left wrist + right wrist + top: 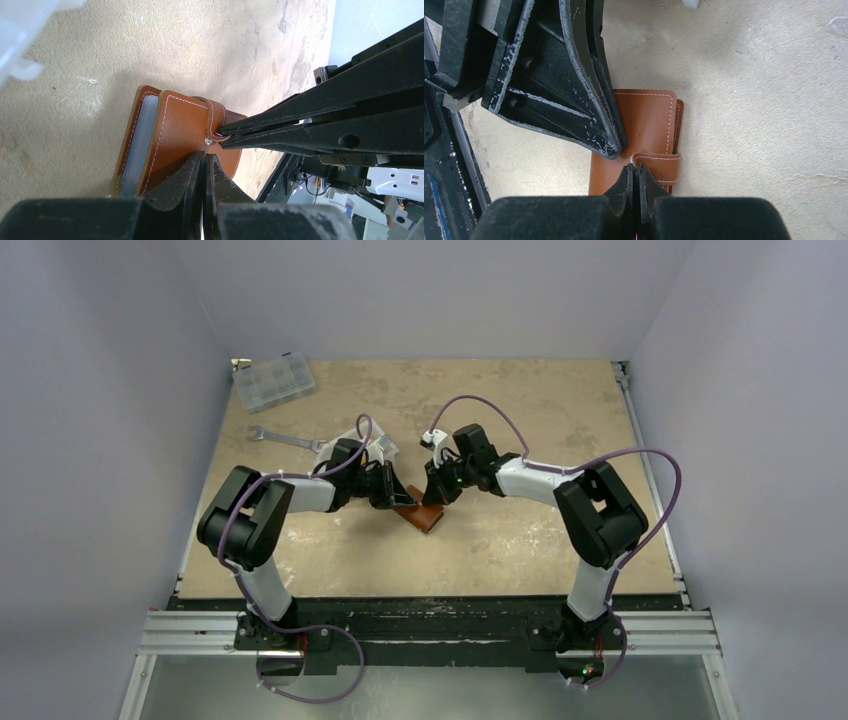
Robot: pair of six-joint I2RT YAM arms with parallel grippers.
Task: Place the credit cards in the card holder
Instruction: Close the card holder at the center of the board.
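As both stand closed, left pincer [205,156] atop card holder [175,130], right pincer [634,167] at its strap [664,167].

Smooth tan-brown leather folding card holder [180,130], shiny round metal snap stud [208,142], matt scuffed black plastic left pincer fingers [594,110], rough mottled beige bench [200,45].

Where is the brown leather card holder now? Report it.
In the top view, the brown leather card holder lies closed mid-table, between the left gripper and right gripper, both tips touching it.
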